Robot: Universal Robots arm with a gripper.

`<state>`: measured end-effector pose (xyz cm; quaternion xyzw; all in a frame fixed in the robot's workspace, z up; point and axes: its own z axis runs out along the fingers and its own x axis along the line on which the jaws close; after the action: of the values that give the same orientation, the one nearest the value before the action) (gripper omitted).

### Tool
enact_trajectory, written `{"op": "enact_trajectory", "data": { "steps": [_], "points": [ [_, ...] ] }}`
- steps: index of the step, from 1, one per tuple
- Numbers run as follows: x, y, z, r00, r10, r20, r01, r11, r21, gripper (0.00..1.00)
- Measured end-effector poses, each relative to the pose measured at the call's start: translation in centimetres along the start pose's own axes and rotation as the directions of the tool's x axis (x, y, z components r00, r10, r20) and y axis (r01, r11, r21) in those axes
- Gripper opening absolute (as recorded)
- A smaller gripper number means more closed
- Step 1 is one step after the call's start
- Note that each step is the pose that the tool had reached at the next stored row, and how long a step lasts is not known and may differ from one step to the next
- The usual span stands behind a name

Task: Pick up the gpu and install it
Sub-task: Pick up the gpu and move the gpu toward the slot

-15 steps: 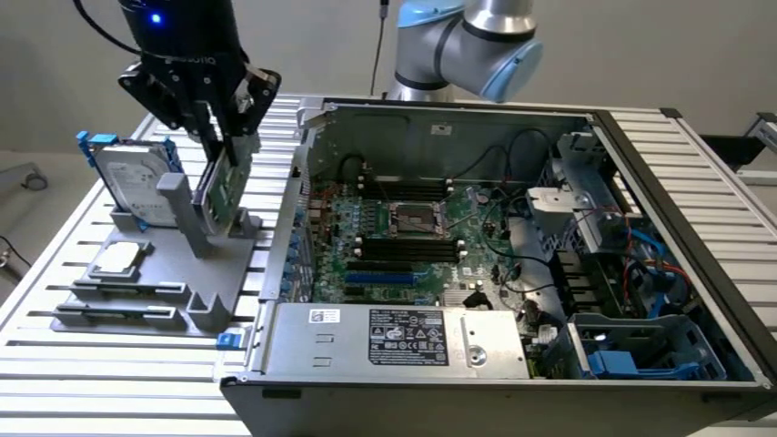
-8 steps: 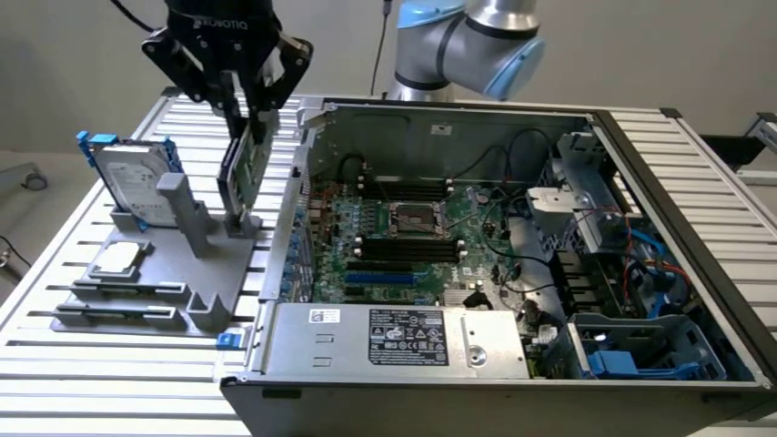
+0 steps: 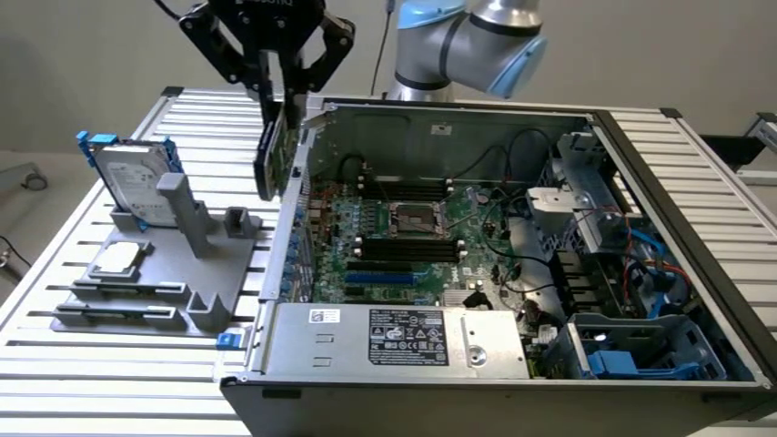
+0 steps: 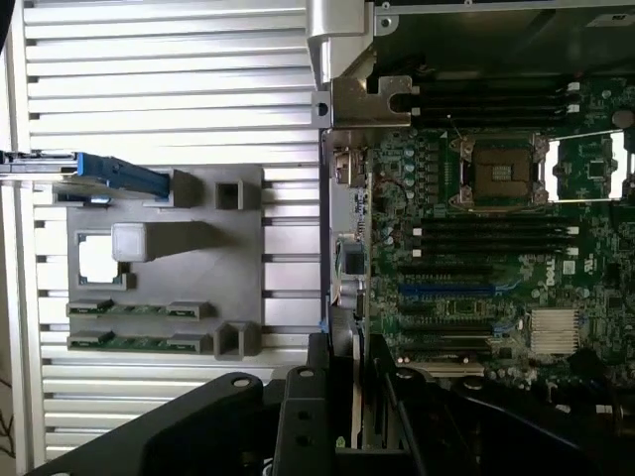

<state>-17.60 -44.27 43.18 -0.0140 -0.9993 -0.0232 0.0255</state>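
The gpu (image 3: pixel 277 150) hangs on edge in the air, a slim dark card with a green board face. My gripper (image 3: pixel 282 91) is shut on its upper edge. The card hovers over the side wall of the open computer case (image 3: pixel 486 118) that is towards the exterior view's left, between the grey parts fixture (image 3: pixel 170 282) and the motherboard (image 3: pixel 401 237). In the wrist view the gpu (image 4: pixel 346 392) shows edge-on between my black fingers (image 4: pixel 303 397), above the case wall and beside the motherboard (image 4: pixel 476 248) with its blue slot (image 4: pixel 446 291).
A hard drive in a blue frame (image 3: pixel 127 182) stands upright in the fixture, and a square processor chip (image 3: pixel 118 259) lies in front of it. Inside the case are a power supply (image 3: pixel 401 337), loose black cables (image 3: pixel 510 264) and blue drive bays (image 3: pixel 643 350). A slatted aluminium table (image 3: pixel 73 364) carries everything.
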Motion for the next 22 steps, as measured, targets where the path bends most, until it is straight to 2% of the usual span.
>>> {"op": "enact_trajectory", "data": {
  "steps": [22],
  "points": [
    [-10.2, 0.13, 3.11, 1.0000, 0.000, 0.0000, 0.000, 1.0000, 0.0031, 0.26]
  ]
}}
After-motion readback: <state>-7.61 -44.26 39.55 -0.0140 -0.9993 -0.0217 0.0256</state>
